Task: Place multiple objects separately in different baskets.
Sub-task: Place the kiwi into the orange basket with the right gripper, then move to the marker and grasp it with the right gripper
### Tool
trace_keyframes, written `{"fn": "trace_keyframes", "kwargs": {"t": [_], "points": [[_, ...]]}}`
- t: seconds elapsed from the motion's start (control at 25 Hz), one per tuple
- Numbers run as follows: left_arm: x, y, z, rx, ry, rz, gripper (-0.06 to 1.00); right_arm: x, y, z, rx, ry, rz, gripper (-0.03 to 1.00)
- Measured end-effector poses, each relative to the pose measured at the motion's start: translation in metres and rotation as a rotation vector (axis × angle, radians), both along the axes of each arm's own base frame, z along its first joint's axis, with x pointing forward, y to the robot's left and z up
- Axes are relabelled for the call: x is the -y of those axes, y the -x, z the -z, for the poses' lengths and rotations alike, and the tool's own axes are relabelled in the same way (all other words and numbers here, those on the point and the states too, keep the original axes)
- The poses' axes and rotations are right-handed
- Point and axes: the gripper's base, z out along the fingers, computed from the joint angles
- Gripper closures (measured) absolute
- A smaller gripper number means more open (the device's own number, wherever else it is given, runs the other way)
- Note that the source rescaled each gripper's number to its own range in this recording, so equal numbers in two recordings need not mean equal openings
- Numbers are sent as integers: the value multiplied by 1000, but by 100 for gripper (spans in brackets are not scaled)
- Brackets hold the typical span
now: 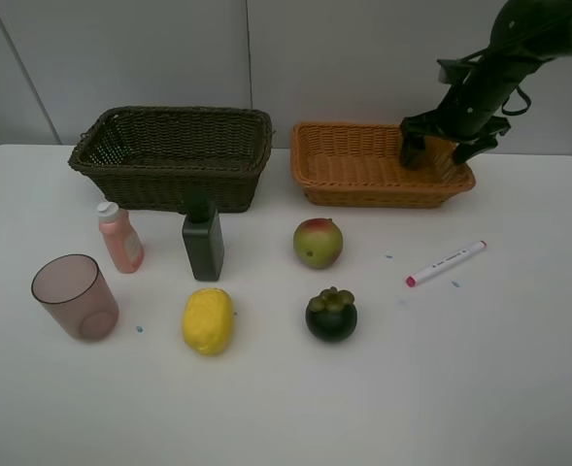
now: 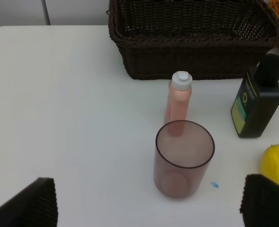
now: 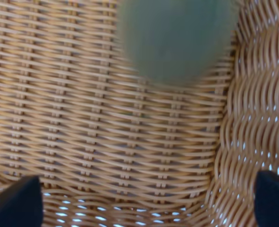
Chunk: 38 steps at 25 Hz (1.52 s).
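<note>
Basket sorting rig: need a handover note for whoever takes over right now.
Left gripper open, holding nothing, facing the tinted plastic cup.
Right gripper open over the shallow orange-tan wicker basket, above a blurred green-brown round fruit in it.
Done: that one fruit.
Left, all on the white table: pink bottle, dark green bottle, cup, yellow lemon, red-green apple, dark mangosteen, white marker.
Deep dark brown wicker basket: nothing visible inside.

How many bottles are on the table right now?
2. The pink bottle stands before the dark basket's left end, the dark green bottle beside it, before the basket's middle. None looks hidden.
</note>
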Motion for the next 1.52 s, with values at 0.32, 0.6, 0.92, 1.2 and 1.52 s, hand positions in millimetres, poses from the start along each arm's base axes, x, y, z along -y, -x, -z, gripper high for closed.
{"fn": "trace_keyframes", "kwargs": {"t": [0.32,0.6,0.92,1.2,1.52], "points": [[0,0,0,0,0,0,-6,0,0,0,1,0,-1,-2],[0,0,0,0,0,0,-6,0,6,-11,-24,-10,20,-2],[0,0,0,0,0,0,-6,2,28,-38,-152,-63,247,-3],[0,0,0,0,0,0,-6,-1,43,-54,-199,-14,505,-3],[0,0,0,0,0,0,-6,-30,51,-49,-213,-49,681,-3]]}}
